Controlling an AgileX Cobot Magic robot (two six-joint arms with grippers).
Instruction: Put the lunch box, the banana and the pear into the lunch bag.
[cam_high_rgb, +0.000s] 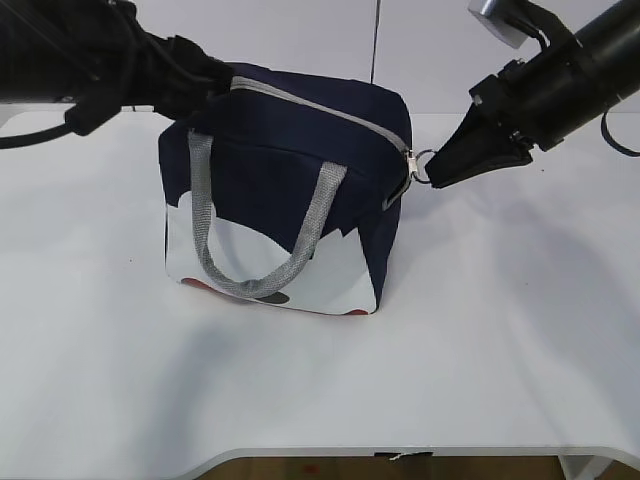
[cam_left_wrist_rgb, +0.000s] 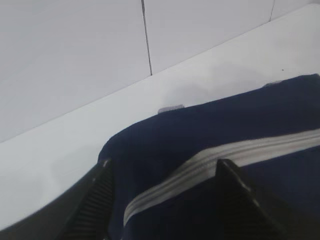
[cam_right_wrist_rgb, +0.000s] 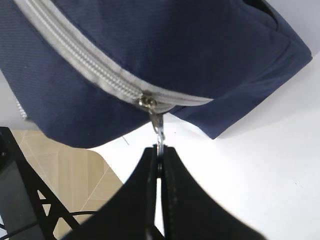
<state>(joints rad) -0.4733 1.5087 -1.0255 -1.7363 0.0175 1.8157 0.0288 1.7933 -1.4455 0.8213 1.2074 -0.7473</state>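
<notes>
The boxy navy-blue fabric lunch bag (cam_high_rgb: 285, 190) with grey handles sits centre frame on the white table (cam_high_rgb: 500, 330), its grey zipper (cam_right_wrist_rgb: 85, 55) drawn shut along the top. At the right, the right gripper (cam_high_rgb: 432, 178) has its fingers pinched tight on the metal ring pull (cam_right_wrist_rgb: 159, 131). At the upper left, the left gripper (cam_left_wrist_rgb: 165, 200) straddles the bag's back corner, fingers spread apart, gripping nothing. No lunch box, banana or pear in sight; looks like the zipper stage. Next call: keep hold of the pull while the left gripper closes on the bag's top.
</notes>
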